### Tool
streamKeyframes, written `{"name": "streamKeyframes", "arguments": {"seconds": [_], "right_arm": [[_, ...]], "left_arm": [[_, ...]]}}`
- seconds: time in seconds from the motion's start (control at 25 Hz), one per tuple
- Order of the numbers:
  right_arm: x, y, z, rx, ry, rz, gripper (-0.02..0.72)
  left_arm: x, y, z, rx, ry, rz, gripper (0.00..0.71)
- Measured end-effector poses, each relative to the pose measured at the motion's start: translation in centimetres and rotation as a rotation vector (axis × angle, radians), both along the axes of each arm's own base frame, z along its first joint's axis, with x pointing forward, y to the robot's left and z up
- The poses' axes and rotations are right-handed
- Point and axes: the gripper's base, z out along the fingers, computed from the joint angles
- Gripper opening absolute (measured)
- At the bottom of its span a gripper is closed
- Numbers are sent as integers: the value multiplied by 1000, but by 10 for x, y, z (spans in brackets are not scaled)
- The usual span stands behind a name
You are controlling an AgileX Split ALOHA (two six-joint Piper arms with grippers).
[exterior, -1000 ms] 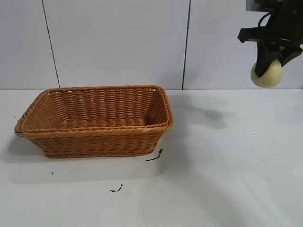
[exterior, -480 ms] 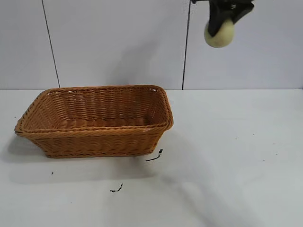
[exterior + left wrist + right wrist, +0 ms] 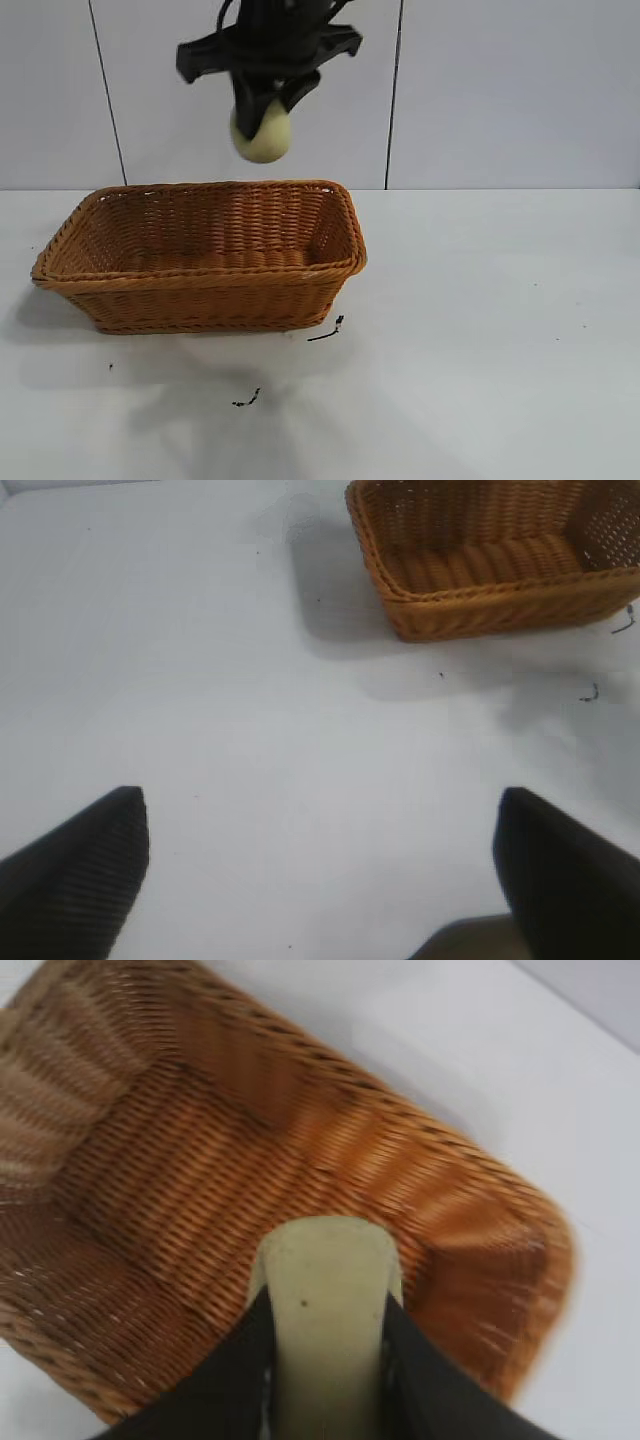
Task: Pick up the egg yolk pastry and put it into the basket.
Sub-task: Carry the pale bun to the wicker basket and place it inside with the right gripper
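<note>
My right gripper (image 3: pixel 262 118) is shut on the pale yellow egg yolk pastry (image 3: pixel 262 138) and holds it in the air above the far side of the orange-brown wicker basket (image 3: pixel 200 283). In the right wrist view the pastry (image 3: pixel 325 1305) sits between the two black fingers (image 3: pixel 232 1380), with the basket's inside (image 3: pixel 170 1170) below it. My left gripper (image 3: pixel 320 840) is open and empty over bare white table, off to the side of the basket (image 3: pixel 480 598); it is out of the exterior view.
The basket stands on a white table (image 3: pixel 480 330) in front of a pale panelled wall. Two small black scraps lie on the table near the basket's front right corner (image 3: pixel 328 330) and further forward (image 3: pixel 247 399).
My right gripper has carried the pastry from the far right leftward, first rising, then dropping to a spot above the basket. The basket has not moved.
</note>
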Motion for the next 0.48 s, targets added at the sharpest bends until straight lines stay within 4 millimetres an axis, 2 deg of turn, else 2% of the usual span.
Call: {"name": "streamKeyframes", "arguments": {"seconds": [0.16,0.32,0.48], "right_arm": [[4,19,-42,0,11,25,156],[11,25,-77,-6,27,18,156],[13,26,-89,-9,33,16,181]], "left_arm": [[0,0,0,0,0,0,696],[0,0,0,0,0,0,696],[0,0,0,0,0,0,696]]}}
